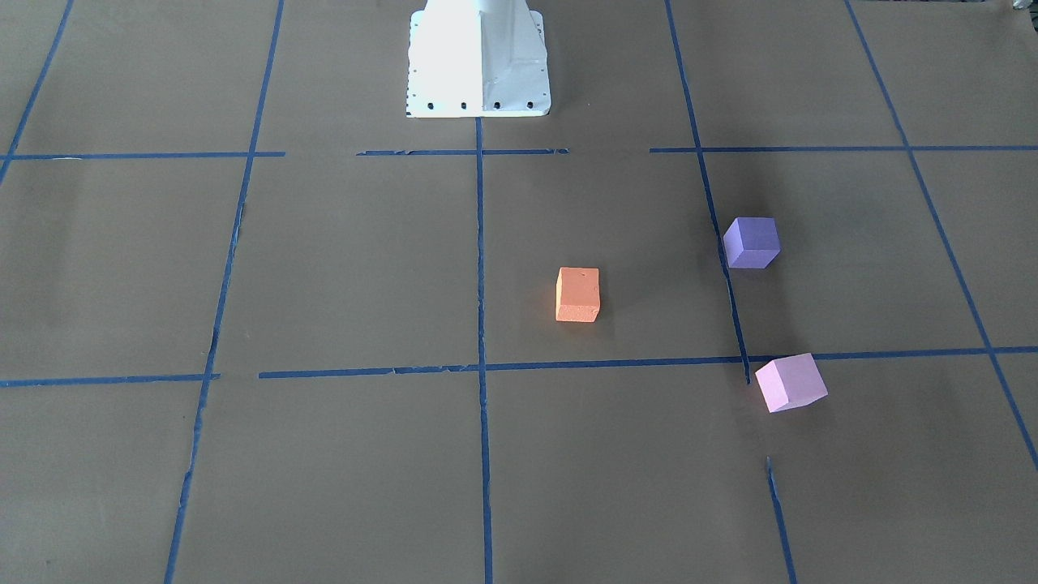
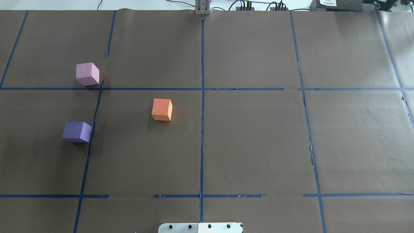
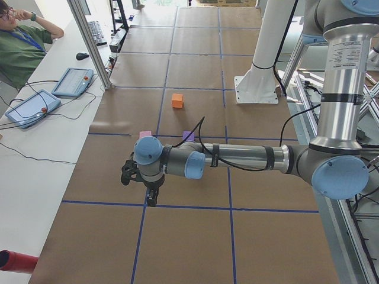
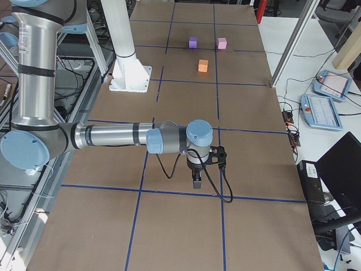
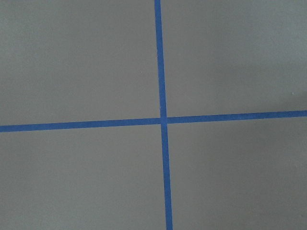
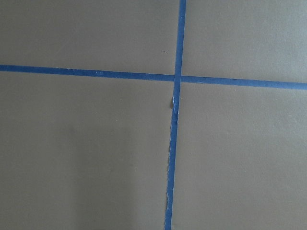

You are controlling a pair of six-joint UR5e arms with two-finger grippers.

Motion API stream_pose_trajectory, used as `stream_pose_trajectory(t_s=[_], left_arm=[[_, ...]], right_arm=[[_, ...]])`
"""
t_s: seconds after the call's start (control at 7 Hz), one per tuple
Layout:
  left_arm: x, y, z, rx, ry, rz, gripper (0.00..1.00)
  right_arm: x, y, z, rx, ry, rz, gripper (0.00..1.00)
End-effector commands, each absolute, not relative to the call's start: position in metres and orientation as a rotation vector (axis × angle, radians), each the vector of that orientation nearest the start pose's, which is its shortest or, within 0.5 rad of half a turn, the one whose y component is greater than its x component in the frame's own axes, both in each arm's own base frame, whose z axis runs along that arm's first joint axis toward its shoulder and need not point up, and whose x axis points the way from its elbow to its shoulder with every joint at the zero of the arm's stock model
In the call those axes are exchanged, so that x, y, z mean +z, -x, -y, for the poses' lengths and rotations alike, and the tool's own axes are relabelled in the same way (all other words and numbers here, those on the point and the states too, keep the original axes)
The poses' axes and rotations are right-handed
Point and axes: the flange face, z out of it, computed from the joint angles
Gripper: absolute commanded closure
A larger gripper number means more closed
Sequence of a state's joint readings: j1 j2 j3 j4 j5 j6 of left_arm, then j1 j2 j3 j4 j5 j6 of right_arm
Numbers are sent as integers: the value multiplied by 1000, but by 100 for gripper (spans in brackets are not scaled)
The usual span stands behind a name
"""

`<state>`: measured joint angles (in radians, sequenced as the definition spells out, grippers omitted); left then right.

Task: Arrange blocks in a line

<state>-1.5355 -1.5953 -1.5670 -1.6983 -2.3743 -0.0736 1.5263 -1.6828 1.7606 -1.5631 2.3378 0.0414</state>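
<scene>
Brown paper covers the surface (image 2: 258, 145), crossed by blue tape lines (image 2: 202, 129). In the overhead view the orange cube (image 2: 162, 109) sits left of centre, the dark purple cube (image 2: 77, 131) at the left just beside a tape line, and the pale pink cube (image 2: 87, 74) in the upper left, all well apart. My left jaws and right jaws hang over tape crossings, away from the cubes. Only the side views show them, so I cannot tell how wide they stand.

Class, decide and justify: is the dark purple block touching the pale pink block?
Apart. The overhead view shows the dark purple block and the pale pink block separated by bare brown paper and a blue tape line.
</scene>
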Motion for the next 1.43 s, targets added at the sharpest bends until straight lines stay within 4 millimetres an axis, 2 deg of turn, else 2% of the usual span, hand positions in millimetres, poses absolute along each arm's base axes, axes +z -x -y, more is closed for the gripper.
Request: stream_pose_trajectory(t_s=[0.0,0.14,0.29,0.43,0.57,0.71,0.86,1.0,1.14,1.29], left_arm=[[617,42,517,38,-126,-814,0],[611,42,520,50,-142,-810,0],[574,41,526,92,-242,-814,0],[551,26,532,138,-282,-824,0],[511,-1,550,186,-317,-837,0],[484,-36,558,123,-278,-870,0],[452,-83,566,73,-232,-904,0],[399,-142,581,131,-245,-947,0],[352,-213,582,86,-165,-1001,0],[314,-280,587,123,-188,-982,0]], right_arm=[[618,-44,451,-35,-47,769,0],[617,-44,451,-36,-49,769,0],[618,-44,451,-35,-47,769,0],[617,-44,451,-36,-49,769,0],[618,-44,451,-35,-47,769,0],[618,-44,451,-35,-47,769,0],[617,-44,451,-36,-49,769,0],[617,-44,451,-36,-49,769,0],[617,-44,451,-36,-49,769,0],[617,-44,451,-36,-49,769,0]])
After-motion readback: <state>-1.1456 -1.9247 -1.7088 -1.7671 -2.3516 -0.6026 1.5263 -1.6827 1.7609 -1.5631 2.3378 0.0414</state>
